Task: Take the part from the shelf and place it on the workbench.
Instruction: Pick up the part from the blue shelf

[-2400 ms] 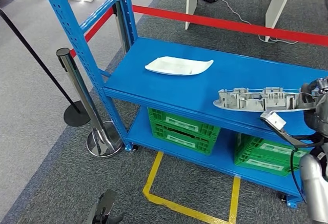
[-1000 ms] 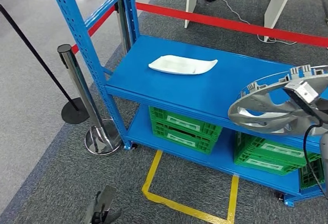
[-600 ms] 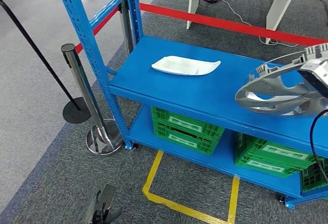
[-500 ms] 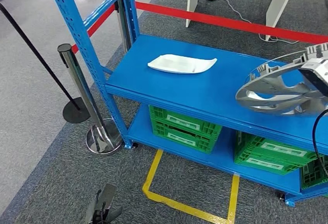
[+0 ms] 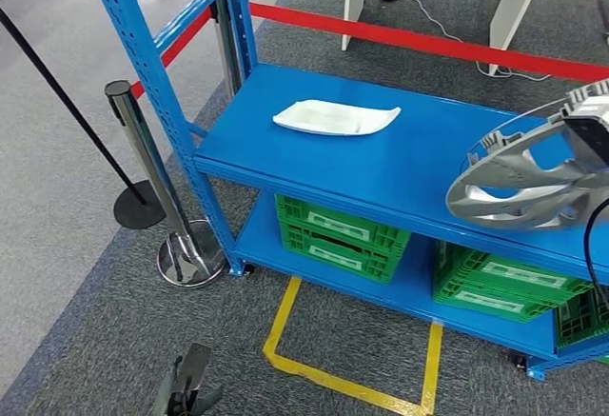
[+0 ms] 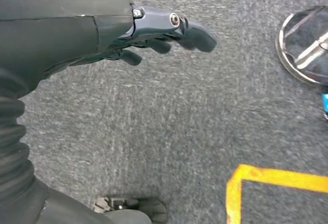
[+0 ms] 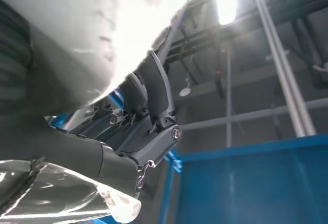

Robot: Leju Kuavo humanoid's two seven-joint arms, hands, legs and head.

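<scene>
A silver ring-shaped part with spokes (image 5: 528, 186) hangs tilted over the right end of the blue shelf (image 5: 402, 173), above its front edge. My right hand (image 7: 148, 114) grips it; in the right wrist view its dark fingers wrap the part's shiny rim (image 7: 65, 201). A white curved part (image 5: 336, 117) lies flat on the shelf's top board, further left and towards the back. My left hand (image 5: 183, 389) hangs low over the carpet. In the left wrist view, that left hand (image 6: 155, 29) has its fingers stretched out and holds nothing.
Green crates (image 5: 341, 237) (image 5: 502, 283) sit on the shelf's lower board. A chrome stanchion (image 5: 154, 188) stands left of the shelf and a red belt (image 5: 431, 45) runs behind it. Yellow tape (image 5: 344, 383) marks the carpet in front. White table legs (image 5: 355, 2) stand beyond.
The silver part went from lying edge-on to tilted with its open face showing, and has shifted right. The view swayed slightly. My left hand stayed low.
</scene>
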